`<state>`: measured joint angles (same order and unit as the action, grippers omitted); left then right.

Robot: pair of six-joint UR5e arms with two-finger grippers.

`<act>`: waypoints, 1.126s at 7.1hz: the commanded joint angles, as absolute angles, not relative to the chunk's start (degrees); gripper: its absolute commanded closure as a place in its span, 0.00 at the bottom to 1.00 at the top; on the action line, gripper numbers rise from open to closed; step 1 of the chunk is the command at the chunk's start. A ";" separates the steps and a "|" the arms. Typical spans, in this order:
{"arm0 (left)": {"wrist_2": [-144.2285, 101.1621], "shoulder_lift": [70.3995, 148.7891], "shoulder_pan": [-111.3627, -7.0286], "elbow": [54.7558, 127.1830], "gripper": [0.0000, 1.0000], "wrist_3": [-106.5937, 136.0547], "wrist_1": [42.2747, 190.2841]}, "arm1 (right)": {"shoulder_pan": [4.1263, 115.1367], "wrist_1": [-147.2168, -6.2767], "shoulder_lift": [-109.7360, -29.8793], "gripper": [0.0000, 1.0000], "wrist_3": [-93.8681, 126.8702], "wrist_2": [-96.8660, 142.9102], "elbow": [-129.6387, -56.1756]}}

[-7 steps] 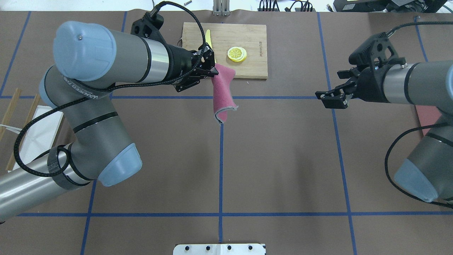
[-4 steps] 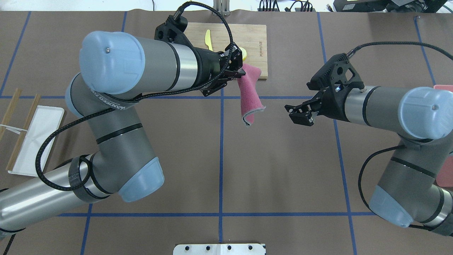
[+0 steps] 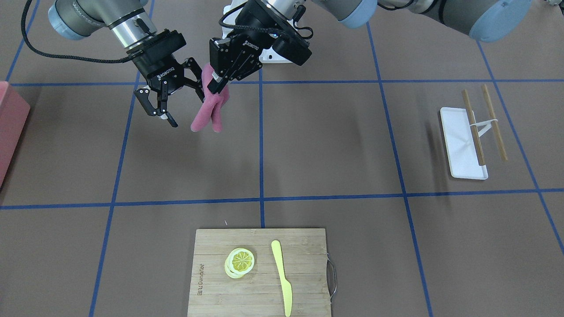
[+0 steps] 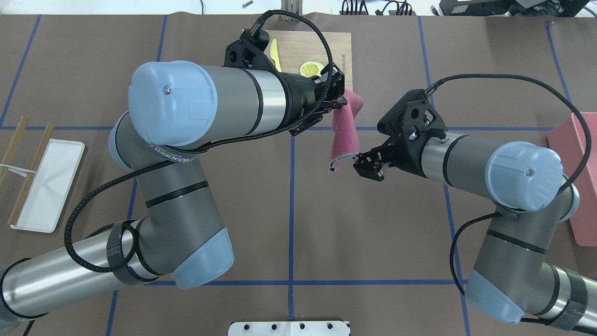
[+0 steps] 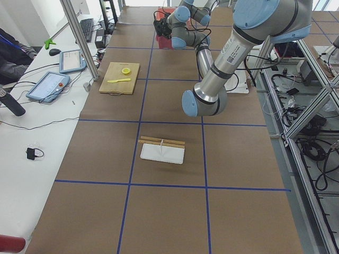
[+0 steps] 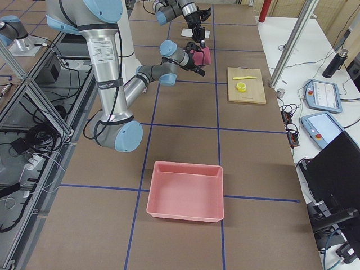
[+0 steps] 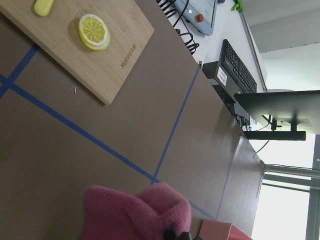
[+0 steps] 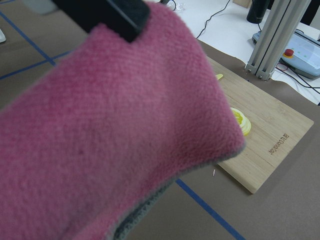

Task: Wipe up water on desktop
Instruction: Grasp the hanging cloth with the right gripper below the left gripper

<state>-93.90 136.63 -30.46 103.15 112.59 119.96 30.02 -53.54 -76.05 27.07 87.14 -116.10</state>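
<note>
Pinches the pink fleecy cloth by its top in the left pincer, long axis hanging downward, above the matte brown blue-taped table, not touching. Has the right pincer spread just beside the lower end, probably to take it.

A robotics lab: a tape-gridded desktop flanked by metal framing, control tablets, a keyboard and cables.

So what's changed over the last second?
The left gripper, still shut on the cloth, carried it toward the robot's right. The right gripper swung in to meet it and now sits open beside the cloth's hanging end. Board, lemon and tray stayed put.
</note>
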 commanded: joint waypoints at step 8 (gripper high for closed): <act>-85.25 138.15 -29.88 101.87 1.00 120.12 120.15 | 27.43 -53.53 -75.94 0.01 29.09 85.44 -116.90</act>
